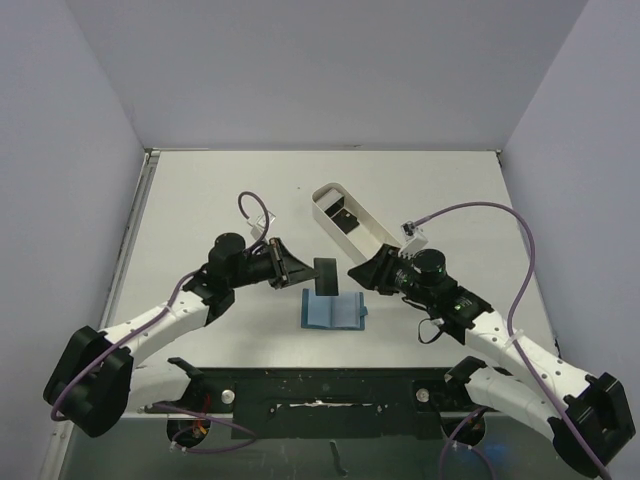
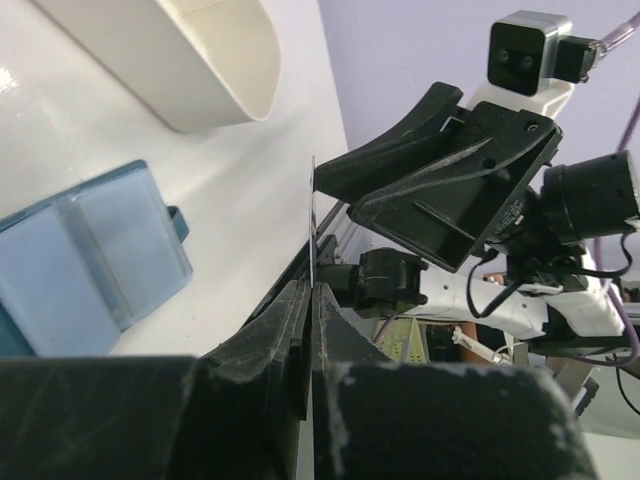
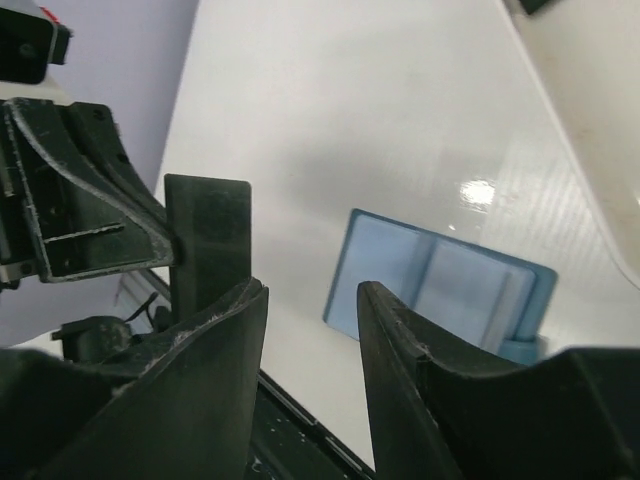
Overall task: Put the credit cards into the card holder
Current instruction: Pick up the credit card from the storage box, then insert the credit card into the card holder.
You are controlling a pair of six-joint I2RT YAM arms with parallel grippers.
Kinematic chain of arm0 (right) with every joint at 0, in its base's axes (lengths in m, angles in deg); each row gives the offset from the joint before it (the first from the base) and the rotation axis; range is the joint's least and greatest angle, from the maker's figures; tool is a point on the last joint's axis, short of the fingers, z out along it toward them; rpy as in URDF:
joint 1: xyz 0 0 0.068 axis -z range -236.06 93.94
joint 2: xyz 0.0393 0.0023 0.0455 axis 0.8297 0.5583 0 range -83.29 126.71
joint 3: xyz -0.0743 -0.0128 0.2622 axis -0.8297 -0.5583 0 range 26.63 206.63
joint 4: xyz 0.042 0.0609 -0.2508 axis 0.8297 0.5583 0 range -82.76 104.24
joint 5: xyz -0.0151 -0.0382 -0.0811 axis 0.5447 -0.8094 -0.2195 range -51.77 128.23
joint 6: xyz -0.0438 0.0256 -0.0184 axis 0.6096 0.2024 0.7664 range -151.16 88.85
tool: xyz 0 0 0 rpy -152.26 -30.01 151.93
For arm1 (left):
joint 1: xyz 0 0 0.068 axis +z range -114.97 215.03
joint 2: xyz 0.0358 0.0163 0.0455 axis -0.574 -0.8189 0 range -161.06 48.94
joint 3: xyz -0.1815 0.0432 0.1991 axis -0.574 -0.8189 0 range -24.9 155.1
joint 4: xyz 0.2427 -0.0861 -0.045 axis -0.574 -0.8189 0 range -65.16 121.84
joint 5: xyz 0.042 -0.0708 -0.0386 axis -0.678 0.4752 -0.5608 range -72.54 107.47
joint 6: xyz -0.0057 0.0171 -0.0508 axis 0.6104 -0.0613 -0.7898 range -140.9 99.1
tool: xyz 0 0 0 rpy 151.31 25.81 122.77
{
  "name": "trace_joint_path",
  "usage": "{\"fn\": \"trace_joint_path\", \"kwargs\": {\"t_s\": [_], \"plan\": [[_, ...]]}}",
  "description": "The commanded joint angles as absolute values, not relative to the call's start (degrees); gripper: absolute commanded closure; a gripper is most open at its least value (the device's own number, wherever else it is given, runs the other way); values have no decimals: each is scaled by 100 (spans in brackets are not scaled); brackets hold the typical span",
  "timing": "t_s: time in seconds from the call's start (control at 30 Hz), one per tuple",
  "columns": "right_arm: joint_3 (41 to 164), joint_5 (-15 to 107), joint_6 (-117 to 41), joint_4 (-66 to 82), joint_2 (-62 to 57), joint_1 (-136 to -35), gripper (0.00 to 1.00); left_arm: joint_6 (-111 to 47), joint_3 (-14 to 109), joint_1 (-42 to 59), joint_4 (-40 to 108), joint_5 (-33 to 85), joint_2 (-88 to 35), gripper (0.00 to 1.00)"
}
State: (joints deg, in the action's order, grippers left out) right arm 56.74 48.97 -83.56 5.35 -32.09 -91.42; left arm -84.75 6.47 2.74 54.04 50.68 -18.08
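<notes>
A black credit card (image 1: 327,275) is held roughly flat in the air well above the open blue card holder (image 1: 333,312). My left gripper (image 1: 300,272) is shut on its left edge; the left wrist view shows the card (image 2: 313,220) edge-on between the closed fingers (image 2: 290,330). My right gripper (image 1: 352,275) is on the card's right side and open. In the right wrist view the card (image 3: 208,235) shows behind the left finger, and the gap between the fingers (image 3: 400,340) holds nothing. The card holder (image 3: 440,280) lies flat, pockets up.
A long white oval tray (image 1: 350,222) lies diagonally behind the card holder, with another dark card (image 1: 345,213) inside. The two grippers face each other closely over the card holder. Grey walls enclose the table on three sides.
</notes>
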Motion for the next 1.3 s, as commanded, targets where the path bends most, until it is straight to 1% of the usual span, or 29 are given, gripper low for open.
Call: {"fn": "trace_joint_path", "kwargs": {"t_s": [0.0,0.1,0.4,0.53,0.67,1.03,1.27], "plan": [[5880,4136,-8103,1356,-3137,-9235,59,-8156,718,251,5252,5066,-2117,100],[5928,3938,-8054,1657,-2884,-9343,62,-8051,714,244,5200,5147,-2406,100],[6230,3378,-7897,2039,-1915,-9818,62,-8000,574,138,5722,5400,-3295,100],[6397,3035,-7853,2207,-1568,-10058,64,-7906,560,117,5779,5427,-3610,100],[6451,2849,-7862,2253,-1370,-10181,66,-7860,526,111,5878,5438,-3859,100],[6385,2682,-7870,2219,-954,-10220,66,-7787,437,96,6124,5445,-4264,100],[6363,2545,-7945,2291,-656,-10310,71,-7735,437,65,6120,5408,-4402,100]]}}
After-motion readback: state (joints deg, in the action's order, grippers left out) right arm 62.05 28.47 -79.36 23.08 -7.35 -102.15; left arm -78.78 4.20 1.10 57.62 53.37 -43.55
